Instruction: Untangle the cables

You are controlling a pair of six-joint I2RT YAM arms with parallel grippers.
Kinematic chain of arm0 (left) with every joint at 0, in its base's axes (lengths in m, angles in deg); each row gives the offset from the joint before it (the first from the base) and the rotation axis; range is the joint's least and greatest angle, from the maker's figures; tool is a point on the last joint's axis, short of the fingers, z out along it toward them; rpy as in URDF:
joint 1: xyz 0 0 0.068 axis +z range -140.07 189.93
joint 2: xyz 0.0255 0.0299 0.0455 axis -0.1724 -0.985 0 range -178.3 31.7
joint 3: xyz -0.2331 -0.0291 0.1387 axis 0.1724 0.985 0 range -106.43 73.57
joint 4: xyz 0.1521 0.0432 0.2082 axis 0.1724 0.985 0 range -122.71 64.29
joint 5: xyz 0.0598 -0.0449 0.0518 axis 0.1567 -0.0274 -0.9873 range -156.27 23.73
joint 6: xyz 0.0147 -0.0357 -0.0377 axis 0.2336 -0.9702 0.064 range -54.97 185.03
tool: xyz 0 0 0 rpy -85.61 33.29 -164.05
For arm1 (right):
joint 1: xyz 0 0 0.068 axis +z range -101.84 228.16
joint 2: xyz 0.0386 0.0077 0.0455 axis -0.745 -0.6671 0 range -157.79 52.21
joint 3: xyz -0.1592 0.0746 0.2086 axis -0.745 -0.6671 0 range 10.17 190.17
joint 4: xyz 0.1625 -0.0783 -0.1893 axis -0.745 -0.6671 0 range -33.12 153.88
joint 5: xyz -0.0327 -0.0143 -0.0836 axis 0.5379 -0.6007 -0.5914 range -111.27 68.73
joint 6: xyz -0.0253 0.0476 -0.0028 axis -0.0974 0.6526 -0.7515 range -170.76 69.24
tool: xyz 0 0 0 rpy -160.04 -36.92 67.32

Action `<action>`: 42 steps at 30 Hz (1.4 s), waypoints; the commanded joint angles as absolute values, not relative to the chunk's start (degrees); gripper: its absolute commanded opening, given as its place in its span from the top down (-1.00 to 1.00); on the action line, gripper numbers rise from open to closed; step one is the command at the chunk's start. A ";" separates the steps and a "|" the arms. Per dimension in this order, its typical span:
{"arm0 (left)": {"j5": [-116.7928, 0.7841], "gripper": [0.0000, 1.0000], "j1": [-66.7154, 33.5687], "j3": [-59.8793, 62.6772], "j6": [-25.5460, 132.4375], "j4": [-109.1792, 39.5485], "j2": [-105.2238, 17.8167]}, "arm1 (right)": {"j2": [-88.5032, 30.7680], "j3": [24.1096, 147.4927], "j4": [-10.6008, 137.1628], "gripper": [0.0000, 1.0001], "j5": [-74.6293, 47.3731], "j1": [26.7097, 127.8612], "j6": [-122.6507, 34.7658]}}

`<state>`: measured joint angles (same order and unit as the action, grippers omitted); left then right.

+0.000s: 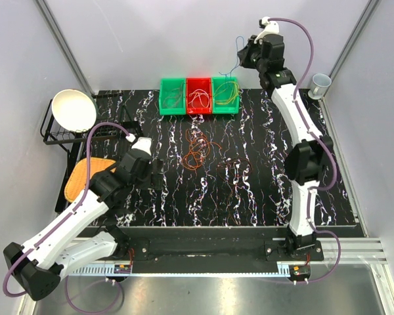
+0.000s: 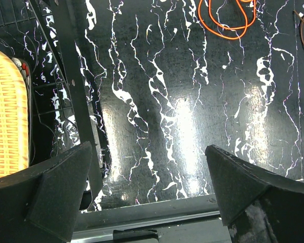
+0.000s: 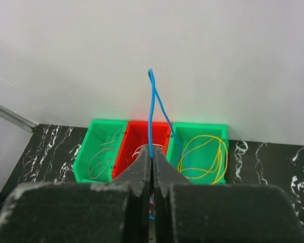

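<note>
Jaws of the right gripper [image 3: 152,157] clamp a blue cable [image 3: 151,126], held high, three bins [image 3: 99,129] beyond at twelve o'clock. The left gripper [image 2: 147,149] hangs open; orange cables [image 2: 225,23] lie at one o'clock.

**Colour and Pattern Findings**

Tabletop [image 1: 249,190]: black, with white marble veining throughout.
Left bin [image 1: 172,81] green; middle bin [image 1: 198,80] red; right bin [image 1: 223,79] green.
Blue cable [image 3: 153,106] noted; yellow-green cable [image 3: 202,152] in right bin; white cables [image 1: 198,98] in middle bin; orange cables [image 1: 197,154] on tabletop.
Bowl [image 1: 73,108] white. Mat [image 1: 75,180] woven, yellow-orange. Rack [image 1: 49,134] black.
Arms [image 1: 292,108] white; hoses [image 1: 311,46] purple.
Right fingers [image 3: 139,174] black.
</note>
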<state>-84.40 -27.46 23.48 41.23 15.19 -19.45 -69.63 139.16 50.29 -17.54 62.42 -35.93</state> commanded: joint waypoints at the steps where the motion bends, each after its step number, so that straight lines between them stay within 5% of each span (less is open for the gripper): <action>1: -85.69 -0.95 -27.25 21.71 42.00 13.43 -18.48 | -76.09 149.37 48.85 1.00 -15.29 61.96 -35.03; 12: -85.51 -0.95 -27.08 21.80 42.00 13.52 -18.31 | -94.72 163.44 49.99 1.00 -14.33 60.64 -34.50; 36: -84.90 -0.95 -26.28 21.80 42.09 13.34 -18.40 | -101.86 160.02 52.80 0.92 -15.83 60.64 -32.57; 40: -84.90 -0.95 -26.20 21.80 42.09 13.26 -18.31 | -101.07 158.36 52.89 0.71 -12.84 60.81 -32.56; 42: -84.81 -0.95 -26.11 21.71 42.09 13.34 -18.22 | -99.76 156.61 52.80 0.28 -13.01 60.90 -32.83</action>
